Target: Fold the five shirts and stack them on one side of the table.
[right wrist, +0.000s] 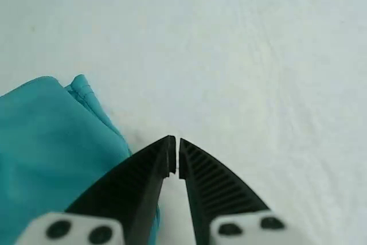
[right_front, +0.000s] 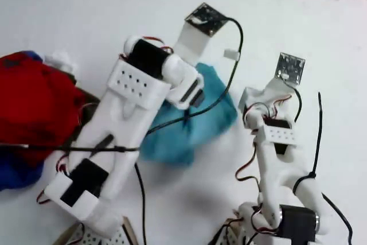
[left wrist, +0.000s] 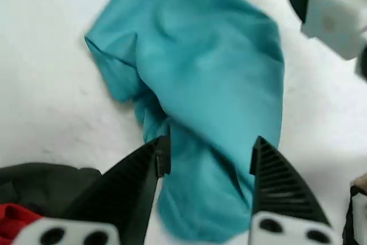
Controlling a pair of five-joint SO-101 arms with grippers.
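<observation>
Teal shirt [right_front: 189, 127] lies crumpled near the middle of the table [right_front: 86, 15]. It is bunched and unfolded, with one hemmed corner sticking out toward the right arm's side. No flat panel or clean edge is showing.

Left pincer [left wrist: 210, 147] is open, jaws spread wide, hanging directly above the near end of the teal shirt [left wrist: 218, 84]. The cloth runs up between the two jaws. I cannot tell whether the tips touch the fabric; nothing is gripped.

Right pincer [right wrist: 175, 142] is closed and empty, over bare table just beside the shirt's hemmed corner [right wrist: 51, 142], apart from the cloth.

On the left arm's side of the table sits a heap with a red shirt [right_front: 34, 101] on top and a blue shirt [right_front: 14, 170] below it. Some dark cloth [left wrist: 40, 179] lies at the heap's edge, near the left pincer. Whether these are folded cannot be told.

Step in hand, by my reading: taking hold of the teal shirt to spread it out before folding. The fold itself is not yet begun.

Next move calls for:
- Left pincer to come down and close on a single layer at the near end, not on the whole bunch.
- Right pincer to open and shift sideways onto the hemmed corner.
- Both to pull apart so the shirt lies flat.

Risk: pinching several layers would only drag the lump across the table.
</observation>
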